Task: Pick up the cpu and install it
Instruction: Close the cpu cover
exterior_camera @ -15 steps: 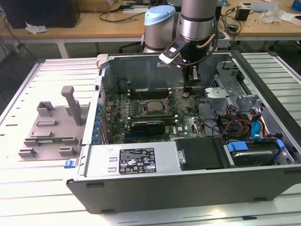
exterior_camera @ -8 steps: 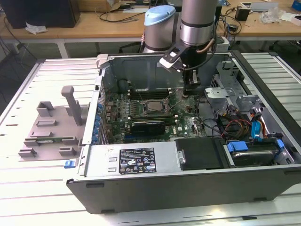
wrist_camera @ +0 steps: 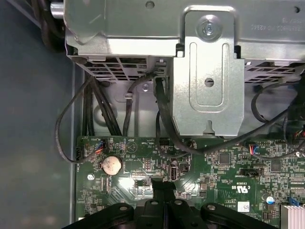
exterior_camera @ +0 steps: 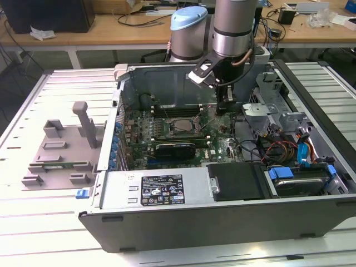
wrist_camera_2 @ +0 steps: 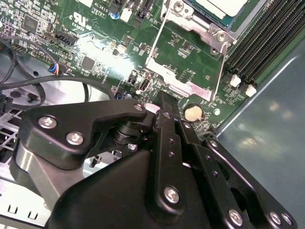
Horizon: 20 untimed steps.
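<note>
The cpu, a small square chip with a pale silver top, lies in the socket on the green motherboard inside the open computer case. In the second wrist view the cpu sits in the socket, and the metal bracket lies folded open beside it. My gripper hangs over the board on the exterior view's right of the socket, apart from the chip. In both wrist views the black fingers are pressed together with nothing between them, close above the board near a coin battery.
A grey fixture plate with upright blocks lies on the table at the exterior view's left of the case. Inside the case are memory slots, a metal drive cage, loose black cables and blue-tabbed drive bays.
</note>
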Tool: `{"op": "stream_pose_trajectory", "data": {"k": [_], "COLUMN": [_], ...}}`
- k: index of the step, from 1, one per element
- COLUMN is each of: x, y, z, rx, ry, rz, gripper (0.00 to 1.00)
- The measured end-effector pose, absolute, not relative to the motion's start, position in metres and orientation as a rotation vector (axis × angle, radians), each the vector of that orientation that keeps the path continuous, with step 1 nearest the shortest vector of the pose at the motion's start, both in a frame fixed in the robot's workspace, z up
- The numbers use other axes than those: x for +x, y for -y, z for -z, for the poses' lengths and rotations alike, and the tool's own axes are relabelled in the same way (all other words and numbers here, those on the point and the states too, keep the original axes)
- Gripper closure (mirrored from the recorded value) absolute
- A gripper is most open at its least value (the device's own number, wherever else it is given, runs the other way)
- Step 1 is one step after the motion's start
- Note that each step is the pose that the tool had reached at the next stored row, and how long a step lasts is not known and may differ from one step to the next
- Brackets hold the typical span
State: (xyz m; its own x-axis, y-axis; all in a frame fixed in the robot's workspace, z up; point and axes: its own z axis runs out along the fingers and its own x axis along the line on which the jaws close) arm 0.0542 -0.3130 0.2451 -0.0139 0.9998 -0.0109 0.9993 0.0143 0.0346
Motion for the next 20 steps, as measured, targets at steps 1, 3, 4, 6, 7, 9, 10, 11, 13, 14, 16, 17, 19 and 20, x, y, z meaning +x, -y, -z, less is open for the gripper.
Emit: {"op": "stream_pose_trajectory", "data": {"k": [1, 3, 4, 6, 7, 9, 10, 11, 13, 14, 16, 17, 19, 20], "x": [0.054, 0.053, 0.052, 0.051, 0.05, 0.048, 0.048, 0.048, 0.048, 0.047, 0.045, 0.044, 0.04, 0.037], "y": [0.313, 0.312, 0.312, 0.31, 0.31, 0.309, 0.309, 0.309, 0.309, 0.309, 0.308, 0.308, 0.307, 0.306], "z": [-0.245, -0.245, -0.245, -0.245, -0.245, -0.245, -0.245, -0.245, -0.245, -0.245, -0.245, -0.245, -0.245, -0.245], "rx": [2.183, 2.183, 2.183, 2.183, 2.183, 2.183, 2.183, 2.183, 2.183, 2.183, 2.183, 2.183, 2.182, 2.181], "ry": [-2.214, -2.214, -2.214, -2.214, -2.214, -2.214, -2.214, -2.214, -2.214, -2.214, -2.214, -2.214, -2.213, -2.212], "rz": [-0.026, -0.026, -0.026, -0.026, -0.026, -0.027, -0.026, -0.026, -0.027, -0.026, -0.027, -0.027, -0.029, -0.03], "gripper": [0.89, 0.89, 0.89, 0.89, 0.89, 0.89, 0.89, 0.89, 0.89, 0.89, 0.89, 0.89, 0.89, 0.89]}}
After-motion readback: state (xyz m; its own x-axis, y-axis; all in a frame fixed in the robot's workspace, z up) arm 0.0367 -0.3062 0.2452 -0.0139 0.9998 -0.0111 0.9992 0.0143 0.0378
